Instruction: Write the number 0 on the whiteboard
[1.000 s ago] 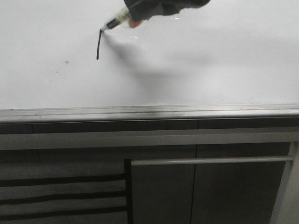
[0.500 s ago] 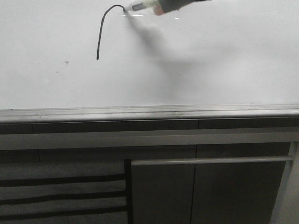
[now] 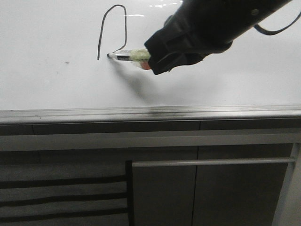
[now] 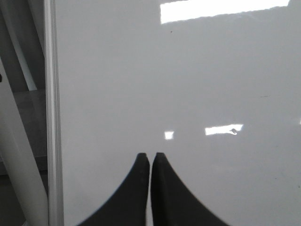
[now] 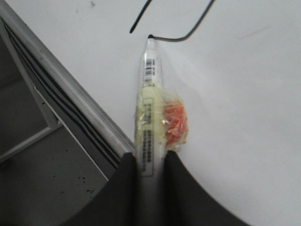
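One marker [image 5: 149, 117] is pinched between the jaws of the right gripper [image 5: 149, 162]. It is a pale barrel with a barcode label and an orange-and-yellow wrapped lump just ahead of the jaws. Its tip touches the whiteboard [image 3: 225, 89] directly beyond them. The left gripper [image 4: 150, 157] holds nothing; its jaws are pressed together over bare board beside the silver edge rail [image 4: 51, 117], well apart from the writing.

The number 0 [image 3: 114, 29] lies just beyond the marker tip and is incomplete. In the front view the stroke forms a tall, narrow loop with a rounded top. Its far side is drawn down and a short bottom run ends at the tip. A small gap separates the tip from the free end of the first stroke, so the figure is judged nearly closed, with only the lower corner outstanding.

Risks from here:
- Misjoin. If the tip overshoots or passes beside the free end, the loop would close with a tail or a visible break.
- Lost contact. If the arm lifts slightly, the line would skip.
- Excess pressure. This could rotate the marker in the jaws, since the grip sits far back on the barrel.
- Smearing. The gripper body sits off to the right, clear of the fresh line, but could wipe it if it strayed.

A small dark speck [image 3: 67, 62] lies further off beyond the loop. It is not part of the figure.
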You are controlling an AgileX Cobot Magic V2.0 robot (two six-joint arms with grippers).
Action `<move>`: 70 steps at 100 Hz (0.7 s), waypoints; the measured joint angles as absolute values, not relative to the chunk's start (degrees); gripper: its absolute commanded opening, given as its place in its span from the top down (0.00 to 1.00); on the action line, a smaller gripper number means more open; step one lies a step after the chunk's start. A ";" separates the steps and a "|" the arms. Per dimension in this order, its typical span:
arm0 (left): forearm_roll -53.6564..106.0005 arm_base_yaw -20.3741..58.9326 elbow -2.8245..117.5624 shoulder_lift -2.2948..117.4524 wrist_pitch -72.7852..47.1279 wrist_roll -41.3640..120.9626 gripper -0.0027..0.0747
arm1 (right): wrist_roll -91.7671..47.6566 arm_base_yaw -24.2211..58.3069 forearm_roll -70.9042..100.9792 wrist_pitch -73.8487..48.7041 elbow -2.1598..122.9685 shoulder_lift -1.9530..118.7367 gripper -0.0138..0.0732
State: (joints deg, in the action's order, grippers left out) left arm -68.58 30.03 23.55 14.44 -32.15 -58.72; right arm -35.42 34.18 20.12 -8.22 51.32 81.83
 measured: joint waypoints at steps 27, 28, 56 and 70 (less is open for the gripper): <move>-68.83 30.03 23.55 14.44 -32.15 -58.72 0.99 | -35.42 37.98 19.97 -5.02 51.32 83.91 0.92; -68.83 30.03 23.55 14.44 -32.15 -58.72 0.99 | -35.42 38.20 19.85 -5.02 51.32 83.90 0.92; -71.94 30.03 23.55 14.55 -13.61 -55.31 0.99 | -35.42 40.64 18.43 -13.88 51.19 74.05 0.92; -78.04 30.03 22.91 16.00 1.61 -51.92 0.87 | -35.42 40.64 17.86 -24.03 51.19 71.00 0.92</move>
